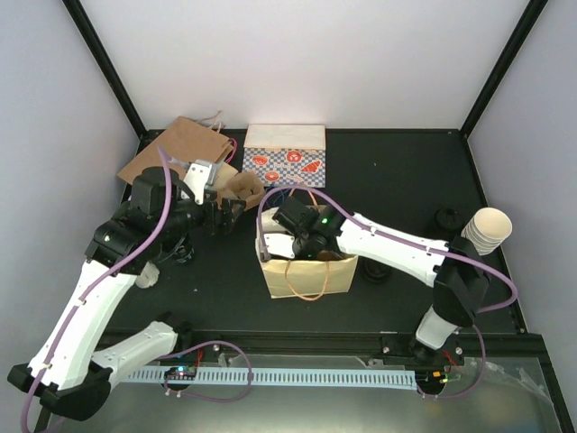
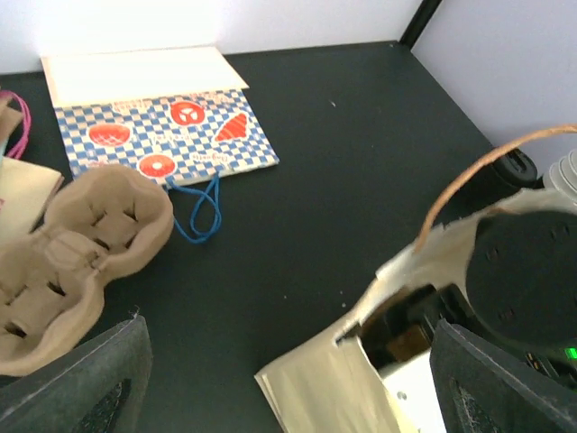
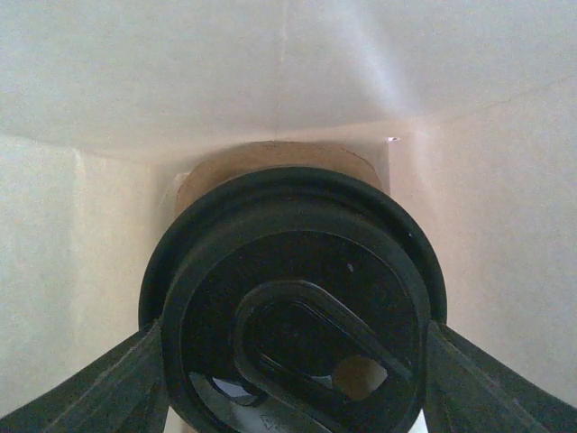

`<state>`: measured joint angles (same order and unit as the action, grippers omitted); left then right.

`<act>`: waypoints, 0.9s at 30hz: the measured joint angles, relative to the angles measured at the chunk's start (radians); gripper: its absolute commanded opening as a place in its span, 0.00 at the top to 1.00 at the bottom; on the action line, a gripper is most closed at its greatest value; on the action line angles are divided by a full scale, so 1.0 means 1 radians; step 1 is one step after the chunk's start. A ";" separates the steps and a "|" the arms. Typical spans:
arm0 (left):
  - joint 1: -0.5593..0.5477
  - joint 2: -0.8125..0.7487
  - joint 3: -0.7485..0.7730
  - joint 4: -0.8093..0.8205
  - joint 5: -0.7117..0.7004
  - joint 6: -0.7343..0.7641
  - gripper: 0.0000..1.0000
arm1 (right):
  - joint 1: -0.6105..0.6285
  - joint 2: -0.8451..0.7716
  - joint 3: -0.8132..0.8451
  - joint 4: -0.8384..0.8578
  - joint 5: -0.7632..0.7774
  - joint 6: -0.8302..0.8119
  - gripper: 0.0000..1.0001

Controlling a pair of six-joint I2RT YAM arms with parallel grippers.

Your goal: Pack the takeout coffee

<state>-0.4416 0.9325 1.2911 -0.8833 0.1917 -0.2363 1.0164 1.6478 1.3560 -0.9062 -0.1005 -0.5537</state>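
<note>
Right gripper (image 3: 293,388) is inside the paper bag (image 3: 270,72), its fingers closed on both sides of the takeout coffee (image 3: 293,280). The cup stands upright, lid facing the wrist, directly below it. Left gripper (image 1: 223,215) hangs wide open and empty, left of the bag; the release likely falls to the right arm.

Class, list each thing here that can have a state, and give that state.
cream paper bag: standing, mouth open.
takeout coffee: lid on, inside that bag.
cup carrier: empty.
checked bag: lying flat.
left gripper: jaws open, empty.
right gripper: jaws closed on the coffee's lid.
</note>
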 measured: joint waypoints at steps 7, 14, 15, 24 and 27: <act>0.002 -0.048 -0.064 -0.006 0.045 -0.011 0.13 | -0.059 0.038 0.024 -0.004 -0.078 0.036 0.47; 0.003 -0.095 -0.157 0.019 0.136 -0.016 0.14 | -0.094 0.013 -0.038 0.076 -0.141 0.064 0.47; 0.003 -0.096 -0.169 0.020 0.151 -0.018 0.14 | -0.098 0.009 -0.047 0.090 -0.148 0.067 0.47; 0.003 -0.115 -0.241 0.054 0.243 -0.039 0.15 | -0.102 -0.004 -0.095 0.173 -0.175 0.101 0.48; 0.003 -0.124 -0.254 0.067 0.260 -0.048 0.15 | -0.102 -0.002 -0.093 0.174 -0.175 0.117 0.49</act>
<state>-0.4385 0.8089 1.0367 -0.8162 0.4515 -0.2844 0.9142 1.6459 1.2633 -0.7319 -0.2756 -0.4370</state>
